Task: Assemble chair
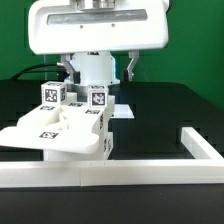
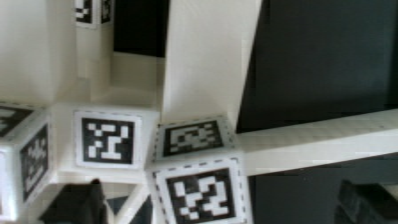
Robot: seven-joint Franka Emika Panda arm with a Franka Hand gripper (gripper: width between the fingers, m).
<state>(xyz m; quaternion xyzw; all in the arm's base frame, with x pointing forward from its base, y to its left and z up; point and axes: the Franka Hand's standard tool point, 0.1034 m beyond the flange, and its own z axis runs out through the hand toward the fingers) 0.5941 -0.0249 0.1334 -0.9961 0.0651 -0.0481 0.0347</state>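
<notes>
Gripper [image 1: 98, 68] open, jaws spread wide, holding nothing, poised above and just behind the chair [image 1: 66, 125]

Chair partly built, resting on the black table [image 1: 170, 105] toward the exterior view's left, close against the border frame [image 1: 140, 175] that runs along the front and up the exterior view's right

Straight below the gripper: the tagged upright pieces [image 1: 97, 100] at the back of the chair, directly under the gap between the jaws, so a plain descent looks like the coming move, judged from the pose alone

Long axis of the flat seat panel [image 1: 45, 132] roughly level, reaching out toward the exterior view's left; uprights standing across it

Only one arm here, so no question of which is nearer

From the exterior view: full layout, height of the gripper over the chair, frame around the work area

From the wrist view: close look down at tagged blocks [image 2: 111, 138] and a long white bar [image 2: 205, 60] crossing a second bar [image 2: 320, 140]; dark fingertips [image 2: 71, 200] at the edge, apart from the parts; impossible to tell there which pieces are already joined
</notes>
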